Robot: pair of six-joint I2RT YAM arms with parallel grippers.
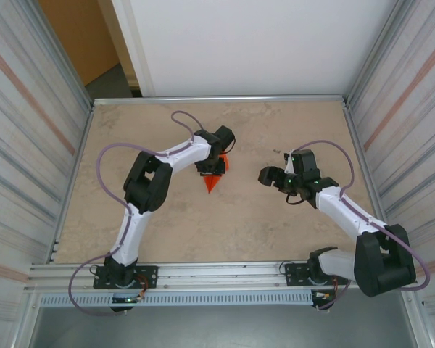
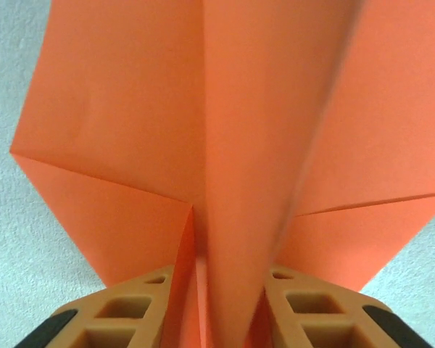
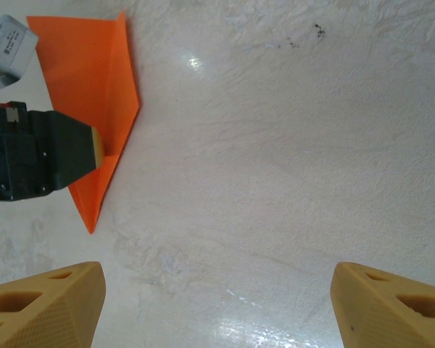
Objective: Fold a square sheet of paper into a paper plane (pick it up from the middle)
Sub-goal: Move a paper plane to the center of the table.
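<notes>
Left gripper point(image 2: 221, 283) astride the paper plane point(image 2: 261, 130); right gripper point(image 3: 217, 290) open.
Left jaws stand slightly apart on either side of the plane's raised centre fold; whether they pinch it cannot be told. Plane rests mid-desk point(image 3: 290, 145), wings spread. Right gripper hovers nearby, jaws wide, empty.

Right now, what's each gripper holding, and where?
Left gripper straddles the plane at its centre fold; grip cannot be told. Right gripper open, empty.

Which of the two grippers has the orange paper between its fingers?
The left gripper: the raised middle fold of the paper plane stands between its fingers. The right gripper is well apart from the paper, with nothing between its wide-set fingers.
</notes>
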